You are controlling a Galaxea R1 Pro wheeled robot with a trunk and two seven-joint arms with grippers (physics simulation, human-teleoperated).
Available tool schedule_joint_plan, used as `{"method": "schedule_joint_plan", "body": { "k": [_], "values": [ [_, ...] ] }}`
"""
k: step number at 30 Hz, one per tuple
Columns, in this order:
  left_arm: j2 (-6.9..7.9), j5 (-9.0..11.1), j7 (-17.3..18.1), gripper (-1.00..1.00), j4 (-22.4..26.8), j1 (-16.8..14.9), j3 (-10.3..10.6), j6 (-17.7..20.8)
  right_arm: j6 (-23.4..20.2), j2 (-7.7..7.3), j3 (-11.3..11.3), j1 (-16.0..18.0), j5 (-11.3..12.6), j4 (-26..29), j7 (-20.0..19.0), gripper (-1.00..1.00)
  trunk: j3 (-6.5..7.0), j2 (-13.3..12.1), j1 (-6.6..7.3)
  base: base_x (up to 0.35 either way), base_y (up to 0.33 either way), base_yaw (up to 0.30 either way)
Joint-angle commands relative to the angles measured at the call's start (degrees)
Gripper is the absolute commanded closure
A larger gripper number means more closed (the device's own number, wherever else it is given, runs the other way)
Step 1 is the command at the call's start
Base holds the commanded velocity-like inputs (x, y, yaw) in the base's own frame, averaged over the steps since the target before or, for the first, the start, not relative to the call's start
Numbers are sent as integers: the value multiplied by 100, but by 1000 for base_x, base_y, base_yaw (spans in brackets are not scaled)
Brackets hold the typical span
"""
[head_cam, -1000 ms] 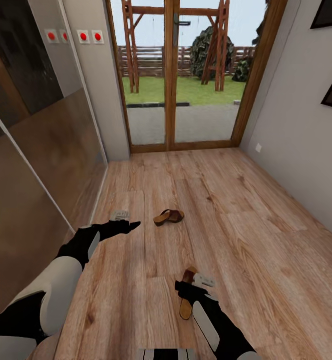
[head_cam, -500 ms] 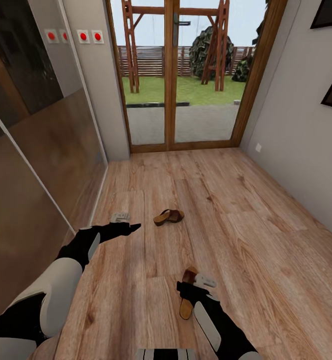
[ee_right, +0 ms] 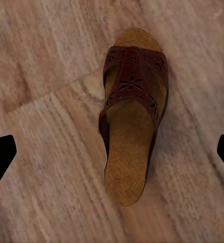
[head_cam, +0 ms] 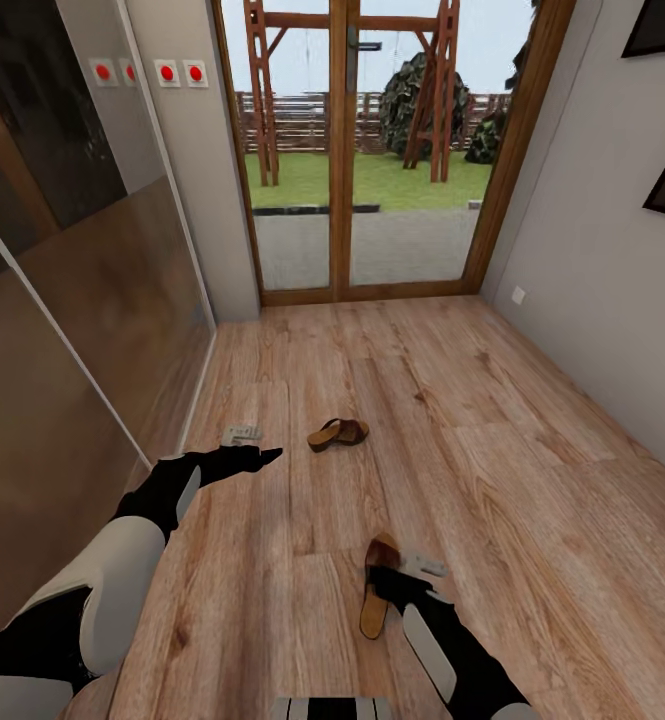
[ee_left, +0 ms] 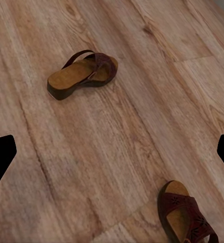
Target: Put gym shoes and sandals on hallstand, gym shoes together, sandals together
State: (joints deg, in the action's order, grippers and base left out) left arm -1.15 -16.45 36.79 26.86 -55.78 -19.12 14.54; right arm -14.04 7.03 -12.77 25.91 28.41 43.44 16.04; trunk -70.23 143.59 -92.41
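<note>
While the right gripper (head_cam: pixel 384 577) hung open above the near sandal (ee_right: pixel 132 119) on the corridor floor (head_cam: pixel 532 480), the pickup stage applied; descent and closure were required next.

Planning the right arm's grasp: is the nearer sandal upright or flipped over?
Upright: the nearer sandal lies sole-down on the corridor floor, tan footbed and patterned strap facing up.

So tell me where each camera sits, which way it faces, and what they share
Head view: high on the robot, facing down the corridor floor toward the glass doors; both arms show.
Left wrist view: above the floor, sees both sandals, far sandal; fingertips at edges.
Right wrist view: straight above the near sandal; fingertips at edges.
Shared: near sandal in all three.
</note>
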Motion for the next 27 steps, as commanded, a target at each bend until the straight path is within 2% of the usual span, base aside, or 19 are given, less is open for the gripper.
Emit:
{"method": "schedule_joint_plan", "body": {
  "k": [1,5,7,12,17,27],
  "values": [
    [-8,-25,41,-100,12,-3,-48,58,-19,-7,7,2,49,10,48,-100,-5,2,1,0,0,0],
    [-8,-25,41,-100,12,-3,-48,58,-25,-13,158,2,50,11,43,-100,-5,2,1,0,0,0],
    [-8,-25,47,-100,12,-10,-41,64,-28,-15,427,2,50,14,40,-100,-5,2,1,0,0,0],
    [-8,-25,48,-100,12,-11,-40,66,-28,-10,438,2,50,10,40,-100,-7,2,1,0,0,-4],
    [-8,-25,46,-100,12,-12,-45,69,-29,-1,426,2,49,7,40,-100,-156,9,-12,0,0,-46],
    [-10,-25,46,-100,12,-12,-48,66,-29,0,424,2,50,14,40,-100,-228,9,-12,0,0,-10]
  ]
}}
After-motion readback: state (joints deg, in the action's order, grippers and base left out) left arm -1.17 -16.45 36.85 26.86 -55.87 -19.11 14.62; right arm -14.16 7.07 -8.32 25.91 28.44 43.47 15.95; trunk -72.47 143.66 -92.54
